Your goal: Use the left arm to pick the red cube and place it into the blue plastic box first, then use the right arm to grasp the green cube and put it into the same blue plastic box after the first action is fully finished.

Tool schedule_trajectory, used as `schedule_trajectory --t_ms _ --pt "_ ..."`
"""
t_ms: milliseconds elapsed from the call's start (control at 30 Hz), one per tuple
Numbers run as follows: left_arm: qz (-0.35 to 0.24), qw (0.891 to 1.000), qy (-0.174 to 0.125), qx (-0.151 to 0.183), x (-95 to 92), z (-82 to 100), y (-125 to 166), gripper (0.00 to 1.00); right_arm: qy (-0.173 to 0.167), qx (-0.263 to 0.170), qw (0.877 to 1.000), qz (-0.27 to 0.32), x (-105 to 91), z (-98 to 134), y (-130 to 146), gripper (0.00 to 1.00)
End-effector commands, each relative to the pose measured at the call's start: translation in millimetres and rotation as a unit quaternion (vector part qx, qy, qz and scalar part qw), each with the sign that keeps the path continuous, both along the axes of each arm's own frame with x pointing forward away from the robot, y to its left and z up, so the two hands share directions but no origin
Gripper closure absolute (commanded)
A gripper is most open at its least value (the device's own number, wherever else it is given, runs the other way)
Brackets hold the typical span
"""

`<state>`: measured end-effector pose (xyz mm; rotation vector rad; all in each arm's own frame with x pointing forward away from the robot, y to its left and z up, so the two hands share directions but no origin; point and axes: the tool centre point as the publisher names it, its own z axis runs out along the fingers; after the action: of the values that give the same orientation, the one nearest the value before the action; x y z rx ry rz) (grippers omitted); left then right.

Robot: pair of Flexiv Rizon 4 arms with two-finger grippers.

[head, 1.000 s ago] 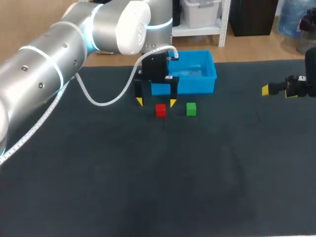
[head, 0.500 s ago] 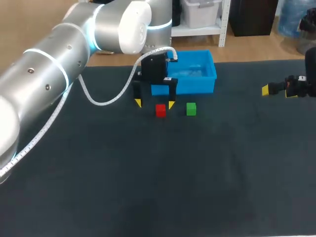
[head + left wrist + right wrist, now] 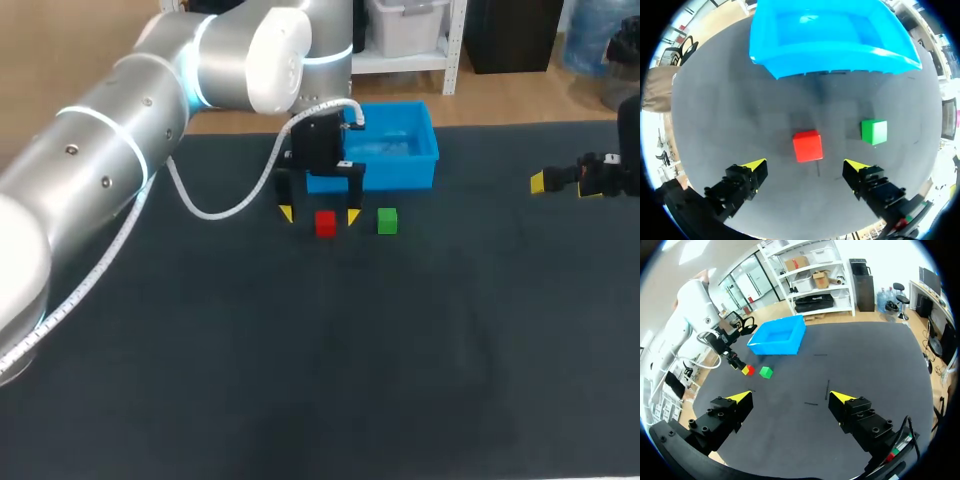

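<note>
- now, head view: the left arm comes in from the left, and its end effector hangs over the red cube, fingers apart, one yellow tip on each side of it. the green cube sits near the red one on the dark tabletop, both just in front of the blue plastic box. the right end effector is well apart, near the right edge.
- left wrist view: the red cube lies on the tabletop between the spread fingers of the end effector and slightly ahead of them, touched by neither. the green cube lies beside it, and the blue plastic box stands beyond both.
- right wrist view: the right end effector has its fingers wide apart over the tabletop. far ahead are the blue plastic box, the red cube and the green cube.
</note>
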<state>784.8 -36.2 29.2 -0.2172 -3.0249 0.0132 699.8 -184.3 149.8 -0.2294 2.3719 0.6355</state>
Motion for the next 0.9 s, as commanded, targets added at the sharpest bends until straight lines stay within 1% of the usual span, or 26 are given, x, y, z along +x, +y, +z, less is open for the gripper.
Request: schedule_trajectory --t_ms 33,667,700,733,900 --pt "-0.002 1.0 0.019 0.003 7.9 -0.7 -1.5 0.0 0.0 0.0 1.0 0.0 0.3 -0.1 -0.2 0.0" --pt "-0.002 1.0 0.019 0.003 7.9 -0.7 -1.5 0.0 0.0 0.0 1.0 0.0 0.3 -0.1 -0.2 0.0" --pt "-0.002 1.0 0.019 0.006 10.6 -1.7 -1.5 0.0 0.0 0.0 1.0 0.0 0.3 -0.1 -0.2 0.0" --pt "-0.003 1.0 0.014 0.002 12.9 -1.4 -1.6 0.0 0.0 0.0 1.0 0.0 0.3 -0.1 -0.2 0.0" --pt "-0.025 1.0 0.003 0.009 22.3 3.2 -2.8 0.0 0.0 0.0 1.0 0.0 0.3 -0.1 -0.2 0.0"
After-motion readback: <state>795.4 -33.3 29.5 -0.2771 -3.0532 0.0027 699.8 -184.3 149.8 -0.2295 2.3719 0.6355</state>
